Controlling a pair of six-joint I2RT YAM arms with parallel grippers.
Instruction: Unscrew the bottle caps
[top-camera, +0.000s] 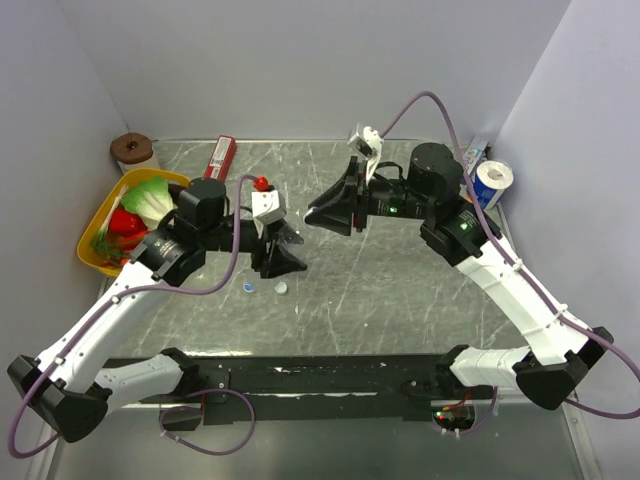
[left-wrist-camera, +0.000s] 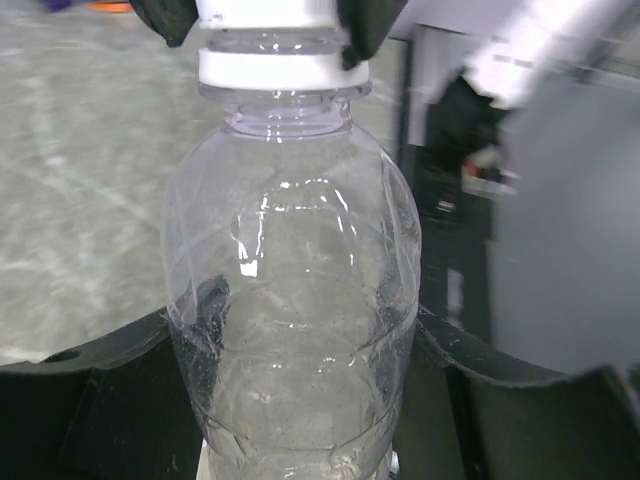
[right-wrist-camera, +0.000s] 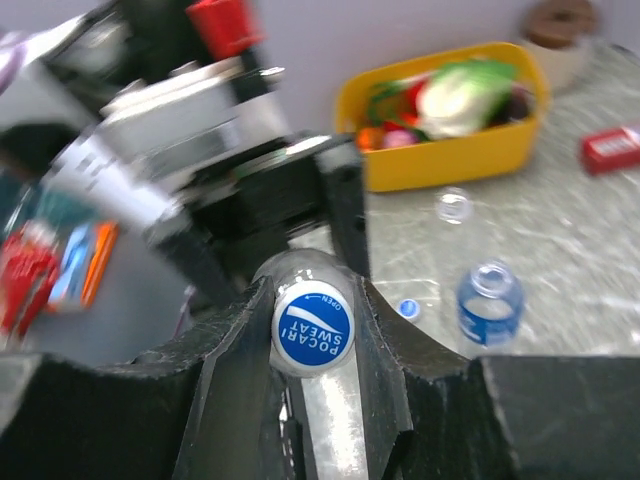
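My left gripper (left-wrist-camera: 295, 385) is shut on the body of a clear bottle (left-wrist-camera: 290, 300), which it holds up off the table. The bottle's cap (right-wrist-camera: 312, 325) is white-sided with a blue top. My right gripper (right-wrist-camera: 312, 330) is shut on that cap, one finger on each side. In the top view the two grippers meet above the table's middle, left gripper (top-camera: 283, 255) and right gripper (top-camera: 320, 212), and the bottle is hidden between them. Two loose caps (top-camera: 248, 288) (top-camera: 283, 288) lie on the table. An open blue-labelled bottle (right-wrist-camera: 490, 300) and an open clear bottle (right-wrist-camera: 455, 205) stand behind.
A yellow tray (top-camera: 92, 225) of toy vegetables sits at the left. A red box (top-camera: 220, 155) and a brown roll (top-camera: 133, 150) lie at the back left. A blue-and-white roll (top-camera: 492, 183) stands at the back right. Walls close in on three sides.
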